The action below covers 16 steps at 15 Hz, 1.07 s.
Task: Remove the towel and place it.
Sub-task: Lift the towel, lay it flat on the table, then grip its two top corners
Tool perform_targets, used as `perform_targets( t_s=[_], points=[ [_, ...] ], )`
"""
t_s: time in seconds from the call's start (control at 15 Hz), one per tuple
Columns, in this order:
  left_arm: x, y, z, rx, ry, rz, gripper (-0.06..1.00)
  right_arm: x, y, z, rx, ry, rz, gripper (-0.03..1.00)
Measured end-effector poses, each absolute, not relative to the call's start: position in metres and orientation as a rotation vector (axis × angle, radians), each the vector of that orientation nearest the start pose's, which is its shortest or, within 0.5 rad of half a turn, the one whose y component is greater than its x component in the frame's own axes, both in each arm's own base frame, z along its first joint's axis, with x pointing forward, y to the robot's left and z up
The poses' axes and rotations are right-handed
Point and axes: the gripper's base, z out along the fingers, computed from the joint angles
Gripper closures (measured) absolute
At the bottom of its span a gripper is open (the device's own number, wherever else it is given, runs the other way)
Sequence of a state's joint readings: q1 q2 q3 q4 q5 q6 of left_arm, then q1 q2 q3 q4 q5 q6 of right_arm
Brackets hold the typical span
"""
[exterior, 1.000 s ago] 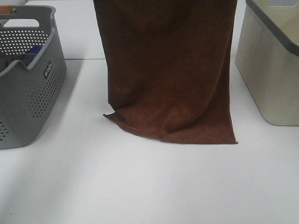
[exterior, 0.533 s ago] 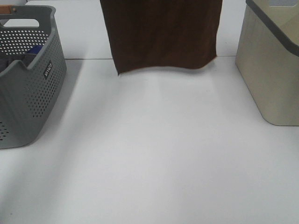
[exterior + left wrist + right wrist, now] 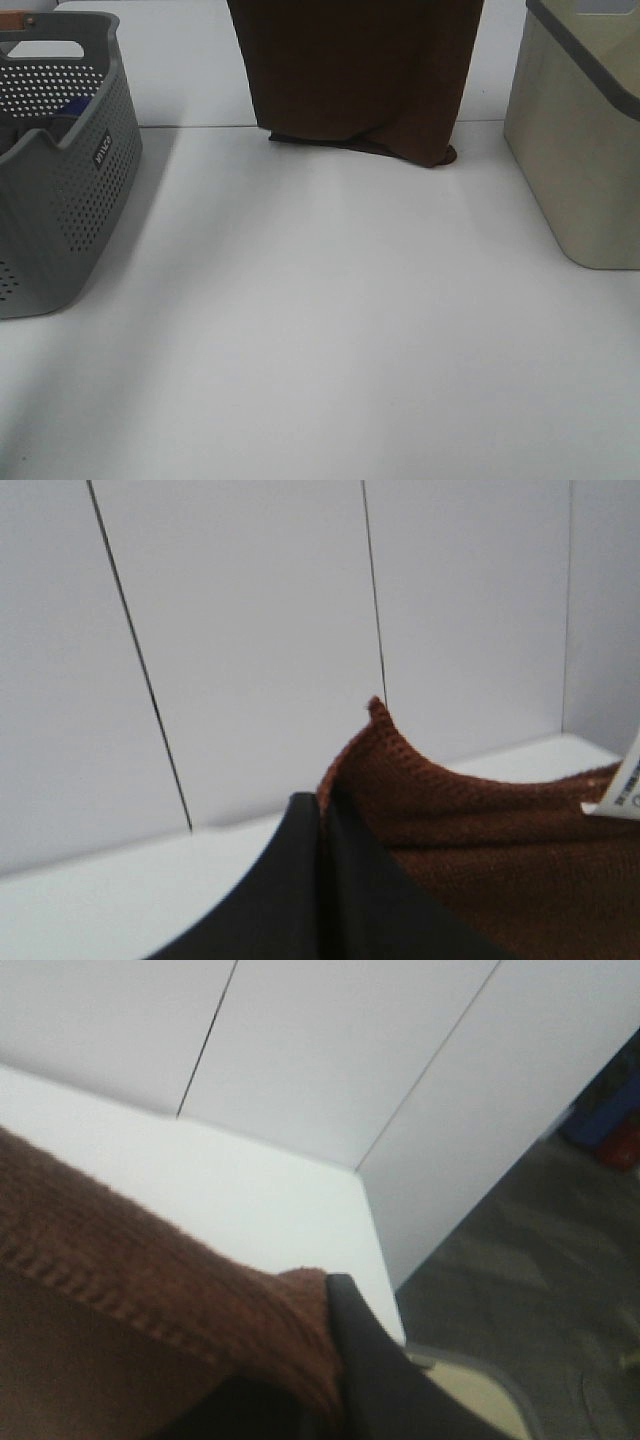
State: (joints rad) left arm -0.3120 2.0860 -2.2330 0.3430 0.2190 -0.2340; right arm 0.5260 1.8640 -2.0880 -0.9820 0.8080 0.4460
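The towel (image 3: pixel 360 70) is hanging at far centre, its lower edge bunching on the bench (image 3: pixel 320 330). The left jaws and right jaws are each clamping a top corner. I judge that lowering evenly while drawing nearward is what will be laying it flat.

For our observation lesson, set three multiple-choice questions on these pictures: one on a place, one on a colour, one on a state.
1. The towel has its lower edge: A) on the table, between grey basket and beige bin; B) on the floor; C) on a shelf.
2. The towel's tag is: A) red; B) white; C) black.
3. The left gripper is: A) open; B) shut on the towel; C) out of view.
Answers: A, the hem bunches on the tabletop; B, the left wrist view shows it white; B, it pinches a towel corner.
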Motion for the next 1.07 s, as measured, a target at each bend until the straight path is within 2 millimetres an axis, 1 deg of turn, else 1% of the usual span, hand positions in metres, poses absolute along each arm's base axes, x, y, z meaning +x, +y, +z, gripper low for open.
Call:
perform_targets(
  t_s=[0.07,0.13,0.2,0.27,0.33,0.4,0.6,0.67,0.73,0.87,0.93,1.0,1.07],
  points=[
    [0.481,-0.146,0.414,0.215,1.711,-0.119,0.94,0.398,0.166,0.439,-0.304,1.894,-0.454,0.97],
    [0.48,-0.145,0.408,0.198,1.776,-0.126,0.94,0.398,0.167,0.434,-0.305,1.935,-0.452,0.97],
    [0.477,-0.145,0.398,0.171,1.9,-0.141,0.94,0.397,0.168,0.422,-0.322,2.031,-0.443,0.97],
    [0.473,-0.145,0.389,0.149,2.008,-0.16,0.94,0.393,0.169,0.416,-0.341,2.115,-0.422,0.97],
    [0.464,-0.144,0.373,0.163,2.203,-0.172,0.94,0.386,0.172,0.404,-0.406,2.259,-0.372,0.97],
    [0.461,-0.143,0.368,0.179,2.275,-0.172,0.94,0.382,0.174,0.4,-0.435,2.313,-0.34,0.97],
    [0.45,-0.14,0.357,0.204,2.444,-0.143,0.94,0.378,0.182,0.392,-0.507,2.376,-0.235,0.97],
    [0.447,-0.139,0.354,0.207,2.492,-0.131,0.94,0.376,0.184,0.385,-0.533,2.408,-0.202,0.97],
    [0.444,-0.138,0.352,0.214,2.531,-0.121,0.94,0.374,0.187,0.374,-0.569,2.454,-0.172,0.97],
    [0.443,-0.137,0.351,0.223,2.545,-0.114,0.94,0.366,0.192,0.35,-0.628,2.553,-0.098,0.97],
    [0.442,-0.137,0.349,0.226,2.552,-0.112,0.94,0.363,0.192,0.345,-0.637,2.576,-0.084,0.97],
    [0.438,-0.136,0.341,0.234,2.593,-0.1,0.94,0.355,0.189,0.335,-0.654,2.625,-0.069,0.97],
    [0.43,-0.133,0.333,0.239,2.635,-0.089,0.94,0.348,0.186,0.329,-0.663,2.652,-0.072,0.97]
  ],
)
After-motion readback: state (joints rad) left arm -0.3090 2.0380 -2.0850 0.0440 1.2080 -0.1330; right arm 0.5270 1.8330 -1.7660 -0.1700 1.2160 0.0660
